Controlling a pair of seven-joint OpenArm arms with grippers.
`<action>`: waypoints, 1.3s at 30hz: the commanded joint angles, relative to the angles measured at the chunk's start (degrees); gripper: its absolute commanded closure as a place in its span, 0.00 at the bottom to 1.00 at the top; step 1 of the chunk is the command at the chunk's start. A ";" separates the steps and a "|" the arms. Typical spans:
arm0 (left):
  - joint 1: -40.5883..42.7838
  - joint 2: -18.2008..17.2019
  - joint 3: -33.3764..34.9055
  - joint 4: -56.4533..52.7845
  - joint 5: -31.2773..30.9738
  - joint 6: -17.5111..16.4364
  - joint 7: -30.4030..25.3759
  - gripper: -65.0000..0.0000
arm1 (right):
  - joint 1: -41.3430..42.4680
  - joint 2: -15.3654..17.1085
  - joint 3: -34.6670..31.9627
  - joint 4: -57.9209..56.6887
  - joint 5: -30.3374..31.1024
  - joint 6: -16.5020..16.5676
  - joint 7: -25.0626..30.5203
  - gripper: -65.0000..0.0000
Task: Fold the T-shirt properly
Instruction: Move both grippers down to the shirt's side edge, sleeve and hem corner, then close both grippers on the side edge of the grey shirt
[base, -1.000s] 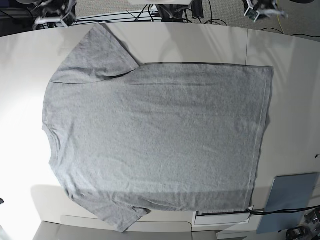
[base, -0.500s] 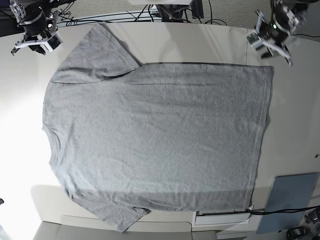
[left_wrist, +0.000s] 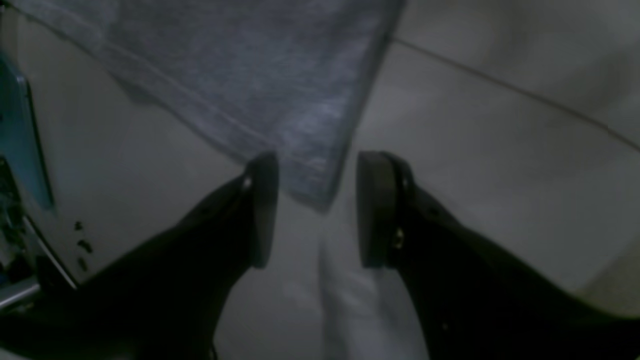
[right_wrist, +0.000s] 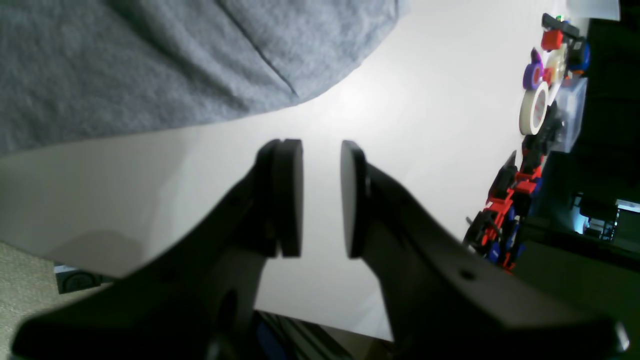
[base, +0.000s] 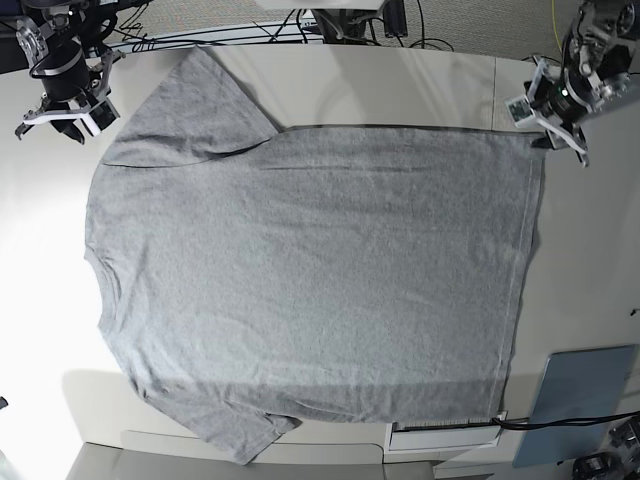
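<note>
- Left wrist view: the left gripper (left_wrist: 315, 210) is hanging with fingers (left_wrist: 262, 210) parted, empty, over a T-shirt (left_wrist: 240, 75) corner.
- Right wrist view: the right gripper (right_wrist: 322, 197) is hovering with fingers slightly apart, empty, over bare table (right_wrist: 400, 150); clutter (right_wrist: 540, 100) is lining the table edge.
- Base view: the T-shirt is lying flat mid-table; a blue panel (base: 580, 400) is sitting at the near corner.

Our left pincer (left_wrist: 316, 210) hangs low with its jaws parted and nothing between them. Our right pincer (right_wrist: 321, 198) hovers with a narrower gap between its pads (right_wrist: 289, 197), also empty.
</note>
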 joint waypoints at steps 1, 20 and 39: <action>-0.35 -1.01 -0.09 -0.11 -0.09 -0.48 -1.25 0.59 | -0.26 0.66 0.48 0.83 -0.33 -0.85 -0.11 0.79; -10.78 -0.96 8.92 -12.41 3.08 2.47 -3.34 0.59 | -0.26 0.66 0.48 0.83 -0.33 -0.85 -1.27 0.79; -10.99 -0.98 8.92 -13.90 7.37 -3.48 -7.45 1.00 | 2.62 5.46 -3.45 0.37 -7.02 16.98 3.15 0.64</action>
